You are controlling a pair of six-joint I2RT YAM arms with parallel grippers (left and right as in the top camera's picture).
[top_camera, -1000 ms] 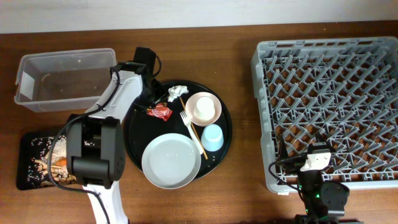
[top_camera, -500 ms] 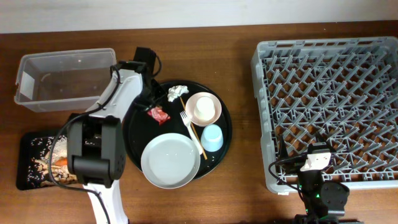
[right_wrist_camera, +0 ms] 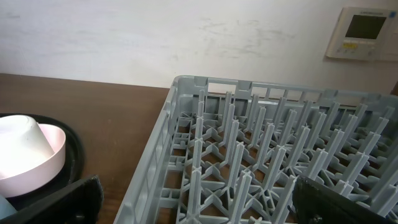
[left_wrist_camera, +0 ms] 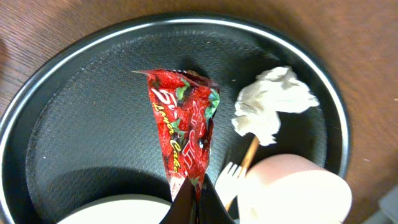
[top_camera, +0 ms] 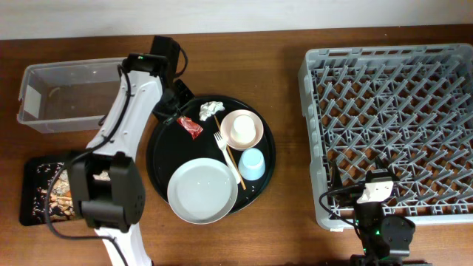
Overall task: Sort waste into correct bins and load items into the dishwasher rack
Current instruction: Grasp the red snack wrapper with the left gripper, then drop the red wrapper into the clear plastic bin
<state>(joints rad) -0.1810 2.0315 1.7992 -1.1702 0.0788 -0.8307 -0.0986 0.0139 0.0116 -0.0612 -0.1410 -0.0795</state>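
My left gripper [top_camera: 179, 120] is shut on one end of the shiny red wrapper [top_camera: 191, 128], over the back left of the round black tray [top_camera: 159, 159]. In the left wrist view the wrapper [left_wrist_camera: 183, 130] stretches away from the pinched fingertips [left_wrist_camera: 196, 202] above the tray floor. Beside it lie the crumpled white tissue [top_camera: 211, 109], the pink bowl [top_camera: 251, 133] with the cream cup [top_camera: 240, 128] in it, the white fork [top_camera: 220, 140], chopsticks [top_camera: 235, 164], blue cup [top_camera: 252, 163] and white plate [top_camera: 203, 191]. My right gripper [right_wrist_camera: 199, 208] stands open at the grey rack's [top_camera: 392, 125] front left corner.
The clear tub [top_camera: 70, 92] stands at the back left, behind my left arm. The shallow black tray [top_camera: 33, 214] with rice and brownish scraps [top_camera: 59, 193] lies at the front left. The left arm's base [top_camera: 111, 199] sits between that tray and the round one.
My left gripper has shut on the red wrapper and pulled it slightly back and up. The left arm has swung toward the back. The right arm has not moved.
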